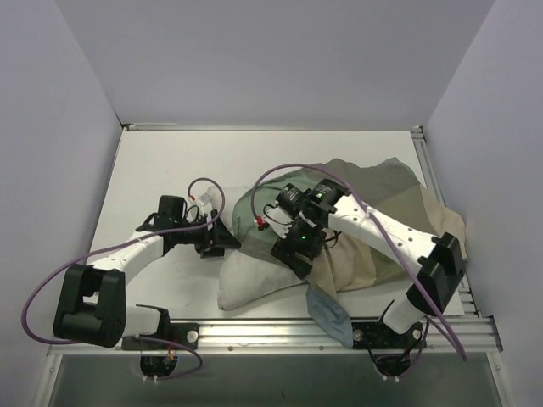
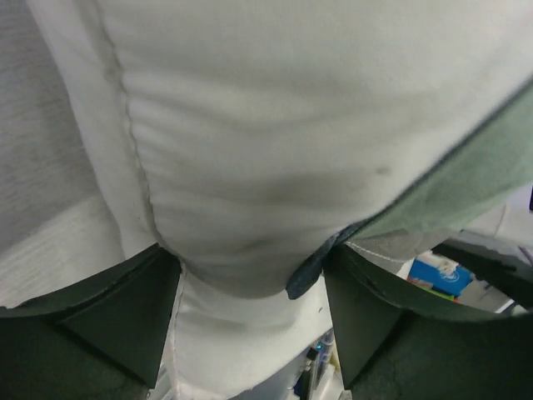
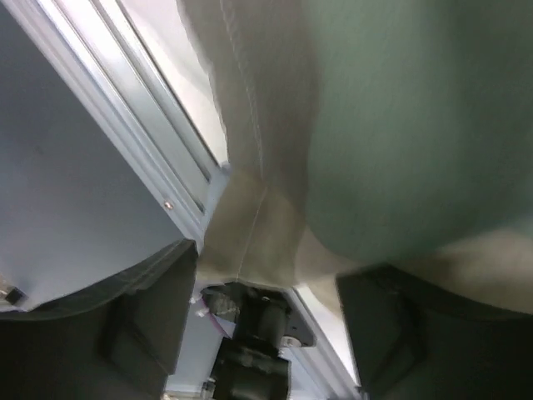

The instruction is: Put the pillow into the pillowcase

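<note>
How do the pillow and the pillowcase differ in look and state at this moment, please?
The pillow is plump and plain white; the pillowcase is thin, limp cloth in green, tan and blue-grey panels. The pillow looks full and smooth; the pillowcase lies rumpled. The pillowcase covers the pillow's far right part; the pillow's near left end sticks out bare. Both are soft and rest on the table.

Top view: fixed high at the near edge, looking down on the whole surface (image 1: 170, 161). Wrist views: close against the pillow (image 2: 291, 125) (left) and the pillowcase (image 3: 400, 125) (right), both also seen from the top.
</note>
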`<move>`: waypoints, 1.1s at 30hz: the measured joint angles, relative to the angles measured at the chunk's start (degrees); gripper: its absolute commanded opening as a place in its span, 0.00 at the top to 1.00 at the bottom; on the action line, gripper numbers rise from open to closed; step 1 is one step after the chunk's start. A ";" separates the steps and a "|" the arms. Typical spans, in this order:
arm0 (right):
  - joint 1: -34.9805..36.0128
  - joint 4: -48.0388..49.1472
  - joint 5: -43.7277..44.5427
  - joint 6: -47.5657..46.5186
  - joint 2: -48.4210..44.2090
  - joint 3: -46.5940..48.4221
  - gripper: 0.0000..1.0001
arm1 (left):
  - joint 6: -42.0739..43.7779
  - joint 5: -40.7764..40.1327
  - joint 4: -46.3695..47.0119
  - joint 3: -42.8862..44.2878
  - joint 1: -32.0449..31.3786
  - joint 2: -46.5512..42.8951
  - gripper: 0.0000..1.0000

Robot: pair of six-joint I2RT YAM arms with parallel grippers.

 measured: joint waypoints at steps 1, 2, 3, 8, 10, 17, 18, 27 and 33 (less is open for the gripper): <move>0.15 0.46 -0.26 -0.28 1.99 0.61 0.54 | -1.95 0.04 2.60 -0.81 -0.61 1.20 0.33; -0.11 0.17 -0.76 -0.33 4.50 2.60 0.81 | -3.89 0.07 5.81 -1.99 -1.01 2.49 0.40; -0.83 -0.42 -2.08 0.15 8.68 7.32 0.94 | -6.16 0.31 9.66 -3.65 -1.36 3.74 0.56; -6.08 1.68 -12.70 5.05 27.56 37.46 1.00 | -20.20 0.57 30.58 -10.91 -4.74 5.81 0.66; -8.17 4.15 -19.32 11.13 32.26 48.26 1.00 | -24.52 -0.20 37.13 -11.43 -6.19 5.90 0.37; -10.73 30.45 -30.32 38.07 27.04 42.38 1.00 | -34.60 -2.99 51.58 -11.26 -3.21 5.99 0.24; -10.36 33.35 -30.93 39.89 25.75 39.91 1.00 | -34.93 -2.97 51.95 -11.30 -2.34 5.92 0.22; -17.70 39.39 -32.50 42.27 11.30 16.83 1.00 | -29.22 -0.31 44.57 -15.32 9.53 -0.28 0.03; -24.85 32.37 -23.19 36.98 4.22 14.38 0.62 | -22.84 -0.20 38.93 -14.84 6.67 -2.10 0.05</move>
